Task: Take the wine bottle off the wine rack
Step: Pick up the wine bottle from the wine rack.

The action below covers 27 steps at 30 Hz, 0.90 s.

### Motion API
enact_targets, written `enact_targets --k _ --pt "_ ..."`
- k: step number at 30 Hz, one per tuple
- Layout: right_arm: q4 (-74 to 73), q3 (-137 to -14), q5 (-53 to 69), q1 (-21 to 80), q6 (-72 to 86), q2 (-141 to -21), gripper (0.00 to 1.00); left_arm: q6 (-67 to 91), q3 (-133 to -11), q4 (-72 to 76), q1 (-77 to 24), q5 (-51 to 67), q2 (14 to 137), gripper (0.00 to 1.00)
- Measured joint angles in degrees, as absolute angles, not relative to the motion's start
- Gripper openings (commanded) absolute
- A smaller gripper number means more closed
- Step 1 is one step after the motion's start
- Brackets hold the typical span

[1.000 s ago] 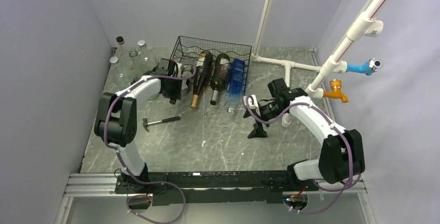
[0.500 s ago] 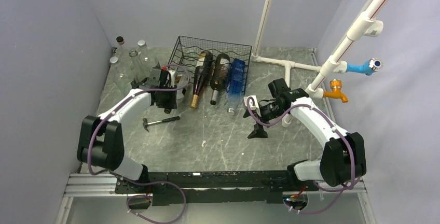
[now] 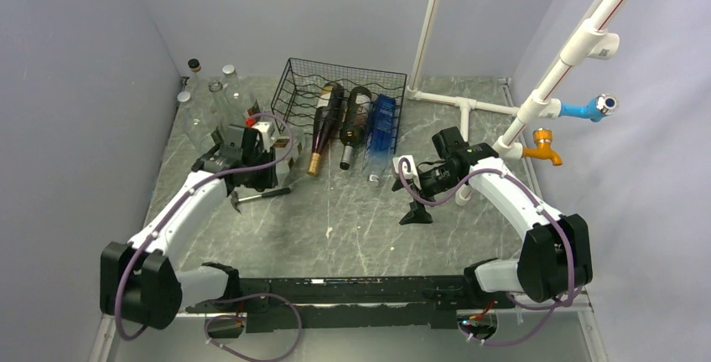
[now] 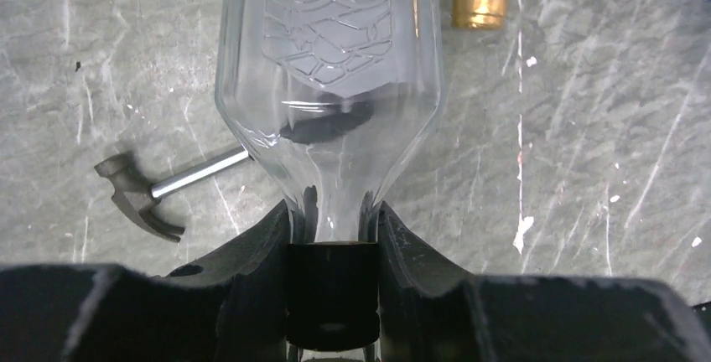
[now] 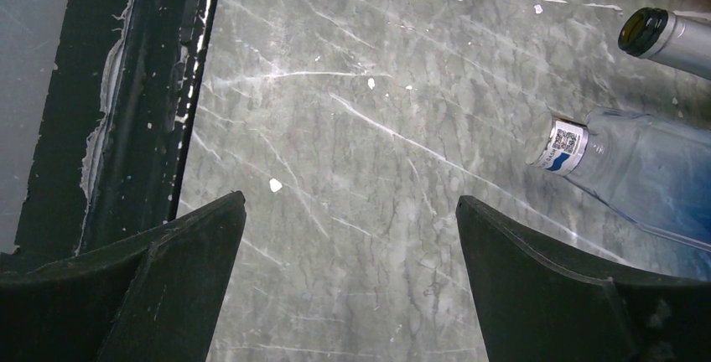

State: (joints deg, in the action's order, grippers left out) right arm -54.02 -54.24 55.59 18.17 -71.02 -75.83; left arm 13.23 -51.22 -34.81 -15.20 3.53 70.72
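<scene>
Clear glass wine bottle (image 4: 327,85) is being gripped at its neck by the left end effector (image 4: 331,249), long axis running straight ahead of it. From above, the wine rack (image 3: 302,85) is being shown just beyond and rightward. The right end effector (image 5: 350,203) is being held open, empty, farther off.
</scene>
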Motion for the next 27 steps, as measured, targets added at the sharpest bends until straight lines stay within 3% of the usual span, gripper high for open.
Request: enact_targets --k 15,27 --pt "-54.0 -54.2 55.6 19.0 -71.0 -75.8 1.0 13.5 -48.8 -44.5 -15.4 3.7 56.3 0.0" --pt "-54.0 -54.2 55.9 20.7 -71.0 -75.8 1.0 15.4 -49.3 -51.3 -16.1 4.7 51.9 0.0"
